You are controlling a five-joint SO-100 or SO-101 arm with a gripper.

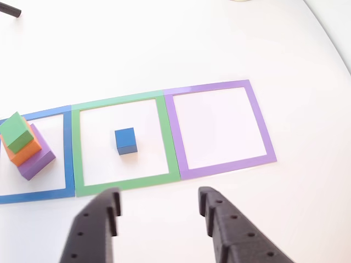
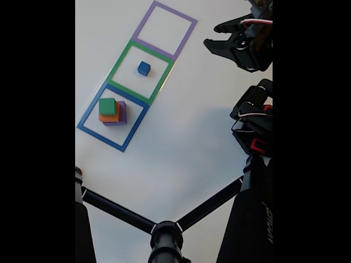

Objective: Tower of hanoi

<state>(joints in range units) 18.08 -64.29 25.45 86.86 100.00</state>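
Note:
A small blue cube (image 1: 125,141) (image 2: 143,68) sits alone inside the green square outline (image 1: 78,148) (image 2: 120,60). Inside the blue outline (image 1: 68,148) (image 2: 94,131) stands a stack: a purple block (image 1: 38,162) (image 2: 122,113) at the bottom, an orange block (image 1: 26,153) (image 2: 108,117) on it, a green block (image 1: 17,132) (image 2: 107,106) on top. My gripper (image 1: 159,204) (image 2: 213,35) hangs open and empty, its black fingers (image 1: 104,216) apart, at the near side of the green and purple outlines, away from every block.
The purple square outline (image 1: 266,131) (image 2: 189,30) holds nothing. The table (image 1: 192,44) is plain white. A black tripod (image 2: 164,233) with spread legs stands in the foreground of the fixed view, and the arm's base (image 2: 255,123) is at its right edge.

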